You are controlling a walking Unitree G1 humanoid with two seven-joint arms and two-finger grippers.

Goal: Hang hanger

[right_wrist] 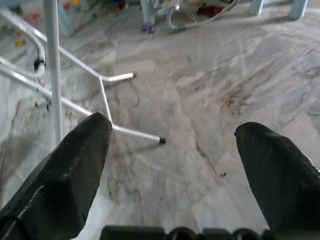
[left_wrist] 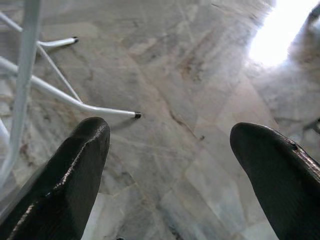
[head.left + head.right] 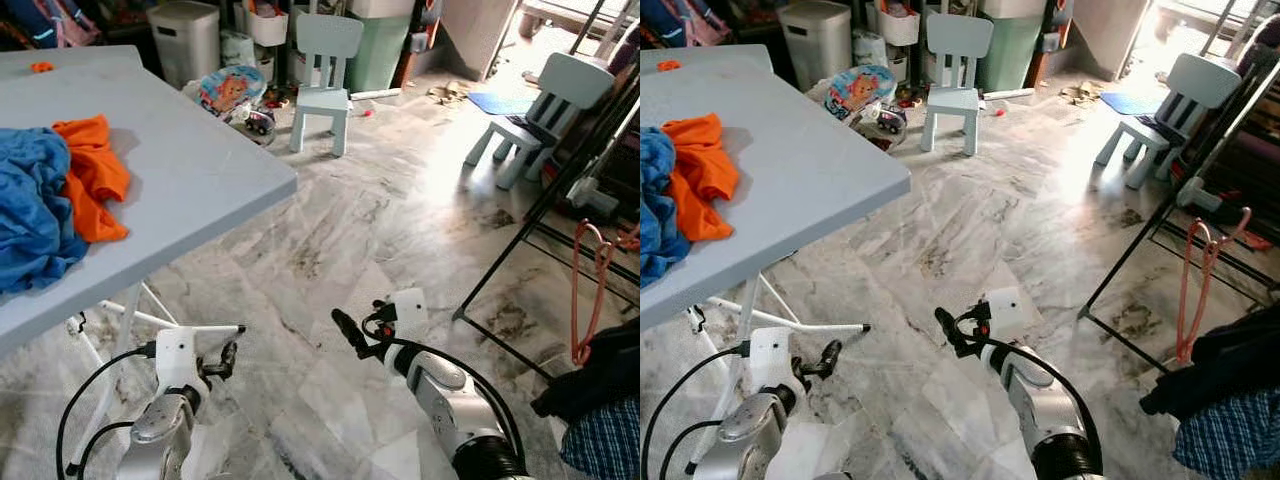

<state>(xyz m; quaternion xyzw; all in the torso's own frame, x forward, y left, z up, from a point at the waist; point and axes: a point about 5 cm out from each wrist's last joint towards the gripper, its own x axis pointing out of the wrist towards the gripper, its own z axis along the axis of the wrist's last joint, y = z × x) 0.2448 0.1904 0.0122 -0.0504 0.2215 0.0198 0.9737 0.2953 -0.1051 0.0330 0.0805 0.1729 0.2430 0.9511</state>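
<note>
Two grippers: both are low over the marble floor (image 3: 330,240), holding nothing.
Left gripper (image 2: 170,165): jaws spread wide, with bare floor and the white table legs (image 2: 60,95) seen between the fingers.
Right gripper (image 1: 172,170): jaws spread wide too, pointed along the floor toward the same table legs.
Hanger (image 3: 592,290): an orange hanger sits at the robot's right, on or against the black clothes rack (image 3: 540,210); it is well apart from both grippers.
Progress: by my reading the hanger may already be up on the rack, which would leave little to do. If it is only leaning there, the whole job remains: walk over, grasp it and hook it on a rail.
Table (image 3: 190,170): a grey folding table on the robot's left carries a blue cloth (image 3: 30,210) and an orange cloth (image 3: 95,175), the two touching.
Dark clothes (image 3: 595,390): a dark garment and a blue checked one hang at the lower right, just below the hanger.
Background: two pale child chairs (image 3: 325,75) stand farther off, with bins and toys behind.
Hidden: the rack's top rail is cut off, so I cannot tell what the hanger's hook rests on.
Hard to read: sun glare washes out the far floor.
</note>
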